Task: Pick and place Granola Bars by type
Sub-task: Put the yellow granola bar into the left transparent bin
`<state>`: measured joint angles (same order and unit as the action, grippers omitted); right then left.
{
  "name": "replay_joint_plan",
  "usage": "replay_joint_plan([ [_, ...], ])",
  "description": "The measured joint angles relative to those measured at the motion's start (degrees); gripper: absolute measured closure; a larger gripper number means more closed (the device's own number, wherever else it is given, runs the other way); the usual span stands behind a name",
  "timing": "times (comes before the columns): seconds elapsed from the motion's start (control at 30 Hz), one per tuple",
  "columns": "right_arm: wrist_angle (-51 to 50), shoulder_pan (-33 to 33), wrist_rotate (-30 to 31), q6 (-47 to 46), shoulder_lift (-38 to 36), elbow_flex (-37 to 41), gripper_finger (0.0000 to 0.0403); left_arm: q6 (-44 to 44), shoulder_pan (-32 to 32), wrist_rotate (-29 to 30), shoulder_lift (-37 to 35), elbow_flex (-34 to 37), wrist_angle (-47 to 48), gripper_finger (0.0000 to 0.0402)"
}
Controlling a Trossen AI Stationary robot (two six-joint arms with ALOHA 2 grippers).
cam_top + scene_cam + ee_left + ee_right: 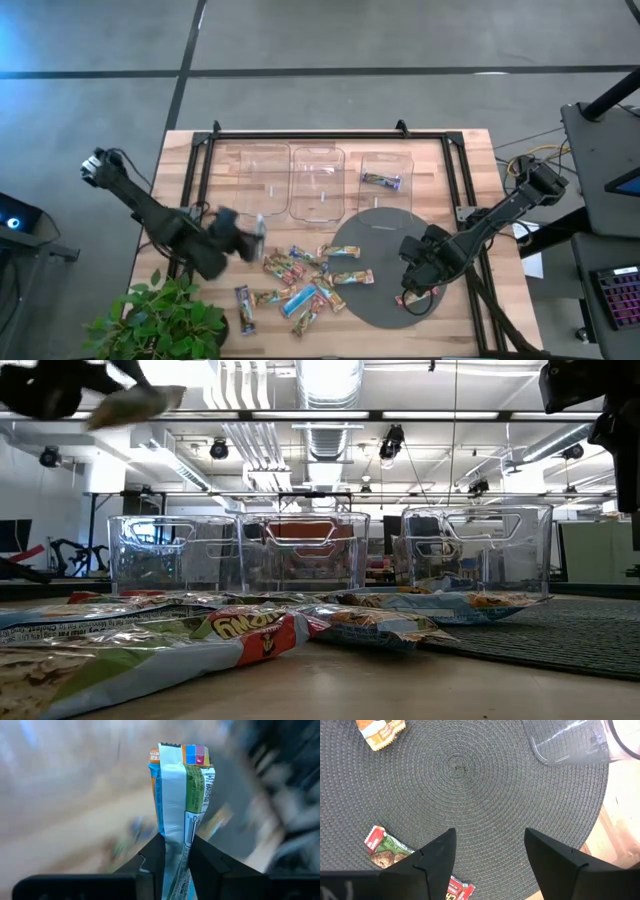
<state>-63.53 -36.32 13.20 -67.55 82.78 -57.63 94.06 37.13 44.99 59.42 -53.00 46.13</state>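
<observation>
While the left tool (pixel 175 852) is clenched on one granola bar (pixel 180 795), held upright above the bench (pixel 470 150), the clear bins (pixel 318 180) lie just beyond it, nearer this arm than the right.

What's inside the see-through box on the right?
One granola bar in a dark wrapper lies on the floor of the right clear bin. The bin is see-through, so nothing hides in it; the wrapper's underside is covered.
</observation>
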Motion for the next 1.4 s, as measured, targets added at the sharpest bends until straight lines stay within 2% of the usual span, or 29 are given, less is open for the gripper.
replay_joint_plan([
  [0.07, -0.01, 0.0, 0.02, 0.0, 0.0, 0.0, 0.0177, 0.35, -0.55, 7.57, -4.87, 0.67, 0.06, 0.0342],
  [0.13, 0.03, 0.0, 0.1, 0.0, 0.0, 0.0, 0.0177, 0.24, -2.13, 11.7, -9.9, 2.02, 0.39, 0.0342],
  [0.27, 0.11, 0.0, 0.32, 0.0, 0.01, 0.0, 0.0177, -1.54, -8.68, 13.16, -18.17, 6.49, 0.62, 0.0342],
  [0.37, 0.32, 0.11, 0.43, 0.0, 0.02, 0.0, 0.0177, -1.68, -16.36, 11.12, -21.68, 10.42, 0.68, 0.0342],
  [0.53, 1.35, 0.22, 0.45, 0.0, 0.01, 0.0, 0.0177, -7.82, -30.13, 0.65, -22.78, 16.4, -4.84, 0.0342],
  [0.7, 1.51, 0.22, 0.43, -1.75, 0.02, 0.0, 0.0177, -20.9, -39.93, -13.96, -21.35, 22.02, -22.89, 0.0342],
  [0.83, 1.75, 0.22, 0.43, -2.29, 0.02, 0.0, 0.0177, -34.56, -44.66, -32.43, -20.87, 26.73, -43.35, 0.0342],
  [0.9, 1.87, 0.22, 0.43, -2.34, 0.02, 0.0, 0.0177, -35.68, -47.26, -42.09, -21.37, 28.18, -50.79, 0.0342],
  [0.97, 1.97, 0.22, 0.43, -2.34, 0.02, 0.0, 0.0177, -35.17, -49.29, -48.16, -21.87, 30.27, -51.79, 0.0342],
  [1.13, 2.09, 0.23, 0.81, -2.12, 0.04, 0.02, 0.0177, -32.81, -51.57, -58.2, -23.06, 35.43, -65.43, 0.0342],
  [1.4, 2.39, 0.24, 1.83, -1.54, 0.04, 0.11, 0.0177, -26.27, -51.76, -60.49, -23.7, 43.59, -89.97, 0.0342],
])
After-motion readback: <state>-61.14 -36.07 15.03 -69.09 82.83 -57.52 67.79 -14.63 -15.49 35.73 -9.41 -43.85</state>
